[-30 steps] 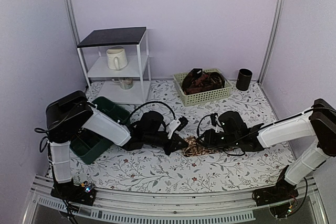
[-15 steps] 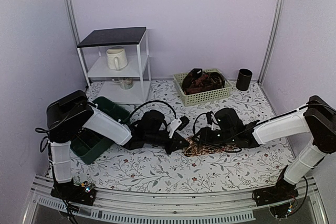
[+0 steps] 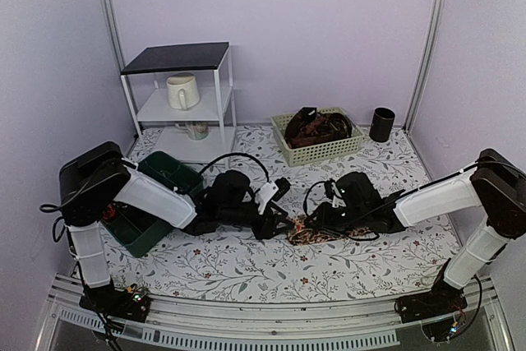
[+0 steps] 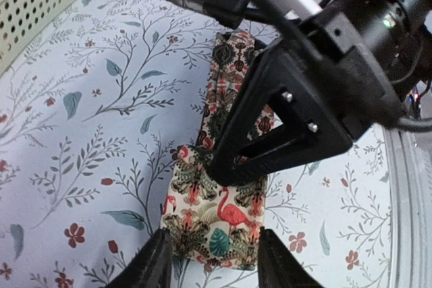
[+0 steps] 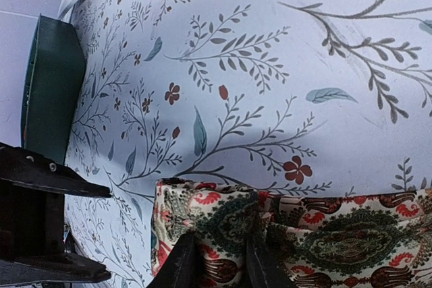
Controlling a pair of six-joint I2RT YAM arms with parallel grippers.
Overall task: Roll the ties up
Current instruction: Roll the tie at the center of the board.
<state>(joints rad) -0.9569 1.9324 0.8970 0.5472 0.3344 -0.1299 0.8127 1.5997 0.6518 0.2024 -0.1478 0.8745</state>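
Patterned cloth of one tie (image 4: 216, 214) lies stretched on the surface (image 3: 246, 273) between the two low, outstretched arms. It shows no coil, so I judge the rolling has hardly begun. The left claw (image 4: 214, 241) stands open astride the tie's end, gripping nothing. The right claw (image 5: 219, 244), jaws narrow, seems to pinch a fold of that tie. Farther back, more ties (image 3: 316, 127) sit heaped in the basket (image 3: 325, 154), unrolled as far as I can tell.

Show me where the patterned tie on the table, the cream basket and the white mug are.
patterned tie (image 4: 228, 218), left wrist view, on the flamingo print near its end.
cream basket (image 3: 325, 153), top external view, on its front wall.
white mug (image 3: 182, 91), top external view, on its body.
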